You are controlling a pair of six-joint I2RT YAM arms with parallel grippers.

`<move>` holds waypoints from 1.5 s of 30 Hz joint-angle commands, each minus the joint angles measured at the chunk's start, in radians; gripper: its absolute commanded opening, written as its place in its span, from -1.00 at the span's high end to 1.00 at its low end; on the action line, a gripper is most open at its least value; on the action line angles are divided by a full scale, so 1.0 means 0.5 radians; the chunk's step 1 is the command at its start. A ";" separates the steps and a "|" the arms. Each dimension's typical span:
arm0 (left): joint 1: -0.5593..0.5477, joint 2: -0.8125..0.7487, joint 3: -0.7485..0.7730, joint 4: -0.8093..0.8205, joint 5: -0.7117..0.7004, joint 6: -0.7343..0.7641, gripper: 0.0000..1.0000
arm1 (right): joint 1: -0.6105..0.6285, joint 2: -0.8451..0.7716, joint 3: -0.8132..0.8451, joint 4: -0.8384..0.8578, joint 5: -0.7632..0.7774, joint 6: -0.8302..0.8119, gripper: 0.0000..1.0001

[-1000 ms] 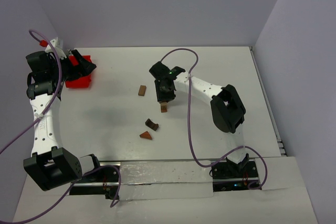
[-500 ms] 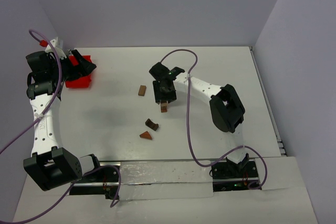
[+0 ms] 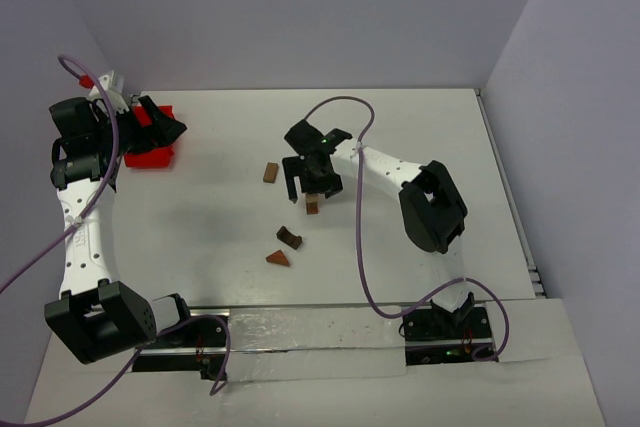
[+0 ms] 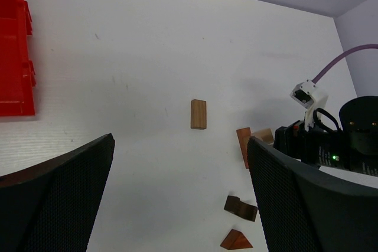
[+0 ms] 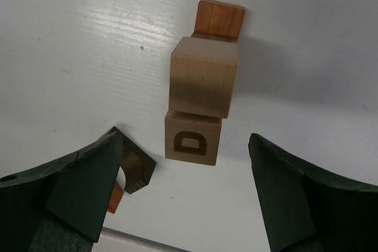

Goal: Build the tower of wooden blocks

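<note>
Right arm (image 3: 395,169): reaches forward and to its left from the base, elbow bent, wrist pitched steeply downward near mid-field. Right gripper (image 3: 312,190): jaws spread wide. In the wrist view both fingers (image 5: 65,196) sit at the frame edges, clamping nothing.

Left arm (image 3: 82,232): stretched forward along the left side, wrist turned to the right at the far end. Left gripper (image 3: 163,125): jaws wide apart, nothing between them. It appears raised, but its height is hard to judge from overhead.
</note>
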 commanded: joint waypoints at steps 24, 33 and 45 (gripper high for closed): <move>-0.796 0.354 0.040 -0.120 -0.677 0.784 -0.90 | -0.346 -1.325 -0.484 0.129 -0.352 -0.700 -0.99; -0.838 0.997 0.599 -0.742 -0.114 2.212 -0.83 | -0.602 -1.472 -0.780 0.202 -0.490 -0.762 -0.99; -0.996 1.793 1.185 -1.085 -0.001 3.178 -0.76 | -0.720 -1.420 -0.795 0.171 -0.552 -0.775 -0.99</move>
